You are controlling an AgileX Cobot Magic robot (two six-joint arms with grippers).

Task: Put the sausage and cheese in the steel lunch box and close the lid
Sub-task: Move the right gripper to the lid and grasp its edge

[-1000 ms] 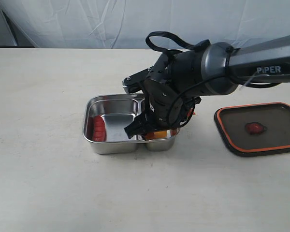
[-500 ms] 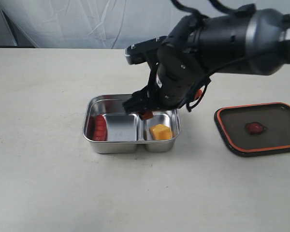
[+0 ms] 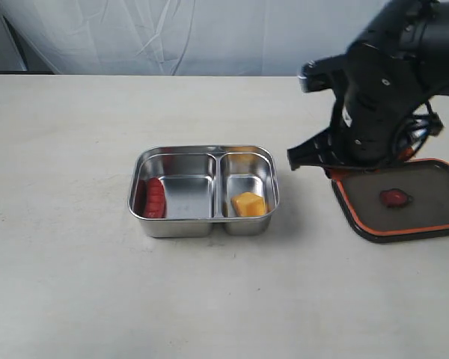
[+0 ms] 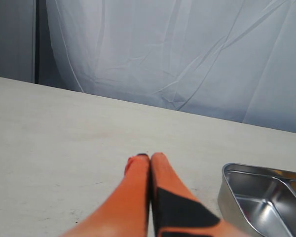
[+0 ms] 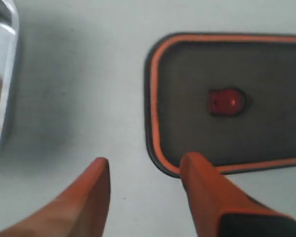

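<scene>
The steel lunch box (image 3: pixel 203 149) sits uncovered mid-table. The red sausage (image 3: pixel 154 197) lies at the left end of its larger compartment, and the yellow cheese (image 3: pixel 248 203) rests in the smaller one. To its right the dark lid (image 3: pixel 426 213) lies flat on the table with its red tab (image 3: pixel 395 197) at centre. My right gripper (image 5: pixel 145 159) hangs open and empty above the lid's (image 5: pixel 266 74) near-left corner, one finger over the rim and the other over bare table. My left gripper (image 4: pixel 148 156) is shut on nothing, high over the table, with the lunch box (image 4: pixel 237 170) beside it.
A white cloth backdrop (image 3: pixel 172 34) runs behind the table's far edge. The right arm's bulky black wrist (image 3: pixel 374 105) looms over the lid's left end, between the lid and the lunch box.
My right arm has lifted out of the lunch box and swung right to the lid, leaving the cheese in the smaller compartment. Its jaws have narrowed somewhat. The left gripper has not moved.
</scene>
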